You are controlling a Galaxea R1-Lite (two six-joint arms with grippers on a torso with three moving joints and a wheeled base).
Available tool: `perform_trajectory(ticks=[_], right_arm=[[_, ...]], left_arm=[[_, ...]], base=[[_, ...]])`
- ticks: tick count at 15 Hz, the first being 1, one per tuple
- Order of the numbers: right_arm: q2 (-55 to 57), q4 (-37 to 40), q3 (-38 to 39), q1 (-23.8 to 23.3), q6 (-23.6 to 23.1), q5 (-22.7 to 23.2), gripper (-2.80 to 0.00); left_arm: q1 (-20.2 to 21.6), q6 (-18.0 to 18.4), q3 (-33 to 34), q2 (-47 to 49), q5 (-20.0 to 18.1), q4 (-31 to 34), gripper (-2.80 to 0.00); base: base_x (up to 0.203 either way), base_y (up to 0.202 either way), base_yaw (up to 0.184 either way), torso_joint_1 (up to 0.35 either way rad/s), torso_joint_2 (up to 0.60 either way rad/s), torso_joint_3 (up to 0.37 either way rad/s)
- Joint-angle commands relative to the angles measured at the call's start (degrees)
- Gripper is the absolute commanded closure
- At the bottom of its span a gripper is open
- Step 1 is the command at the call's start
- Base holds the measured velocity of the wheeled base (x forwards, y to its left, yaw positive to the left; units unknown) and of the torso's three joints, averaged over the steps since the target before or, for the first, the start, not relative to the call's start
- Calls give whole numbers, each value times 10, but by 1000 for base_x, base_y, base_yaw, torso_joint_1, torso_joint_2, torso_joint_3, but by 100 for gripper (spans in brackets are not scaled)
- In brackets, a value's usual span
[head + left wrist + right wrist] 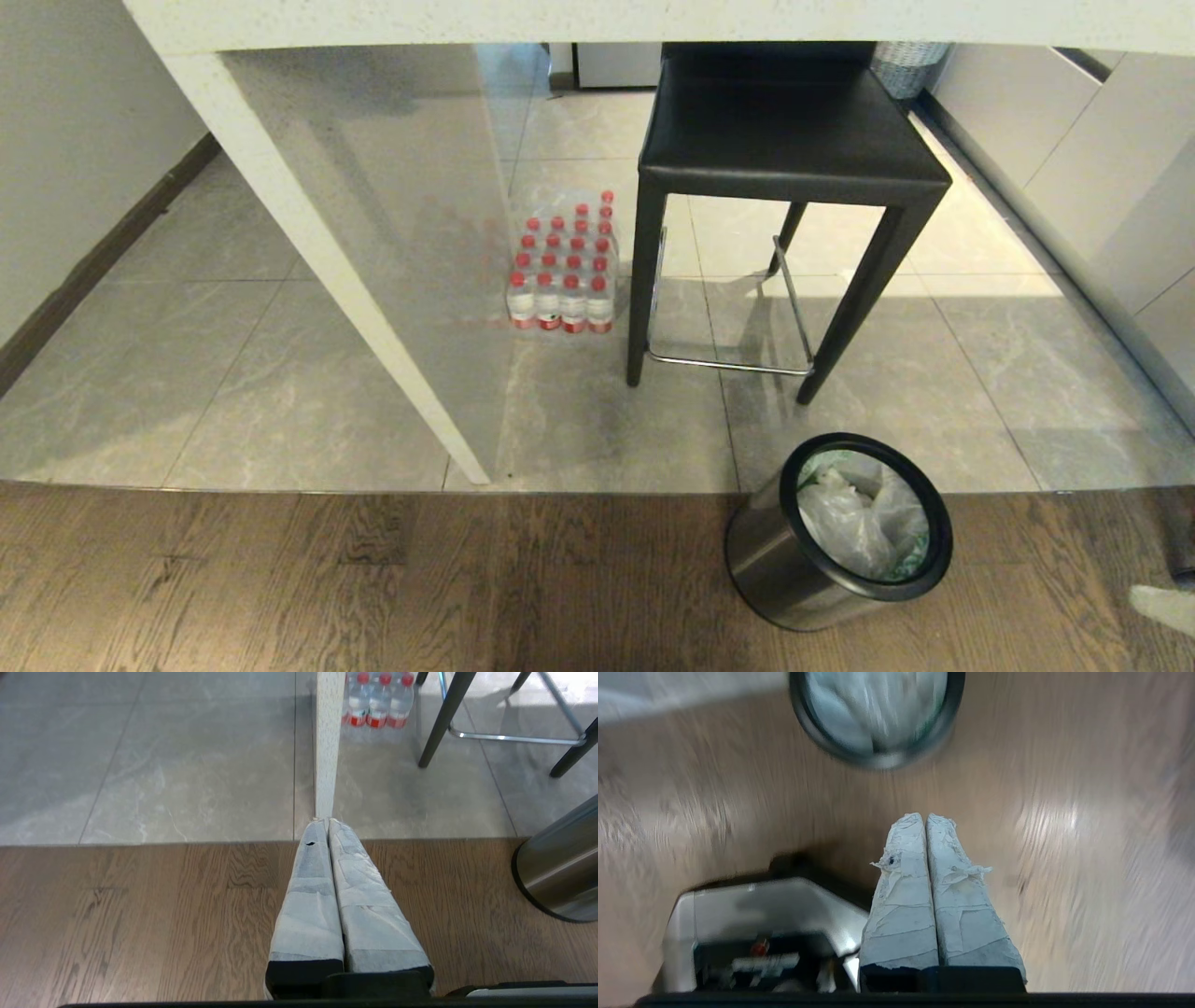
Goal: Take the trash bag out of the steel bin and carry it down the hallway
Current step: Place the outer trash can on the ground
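Note:
The steel bin [794, 574] stands on the wood floor at the lower right of the head view, round with a black rim. The trash bag [864, 523] lies crumpled inside it, thin white plastic with green print at the rim. My right gripper [924, 817] hangs shut and empty above the wood floor, short of the steel bin [878, 758], with the trash bag [878, 704] showing inside. My left gripper [327, 821] is shut on nothing, low over the floor, with the bin's wall [560, 868] off to its side. The hallway is out of view.
A white counter panel [327, 261] stands on grey tiles [233, 373] beyond the wood floor [373, 579]. A black stool [784, 131] and a pack of red-capped bottles [565, 271] sit behind the bin. Cabinets [1074, 168] line the right. My own base [761, 924] is to the left of the right gripper.

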Motion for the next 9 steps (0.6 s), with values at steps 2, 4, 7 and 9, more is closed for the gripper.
perform_trajectory(ticks=[2,4,7,9], right_arm=[[65,-1,11,0,10,3,0],[105,-2,11,-1,15,5,0],[133,-44,19,-1,15,11,0],[163,-107,34,-1,16,19,0]], left_arm=[[0,0,0,0,0,0,0],[0,0,0,0,0,0,0],[0,0,0,0,0,0,0],[0,1,0,0,0,0,0]], base=[[0,0,0,6,3,-189],[0,0,0,3,2,-195],[0,0,0,4,0,-198],[0,0,0,2,6,-200]])
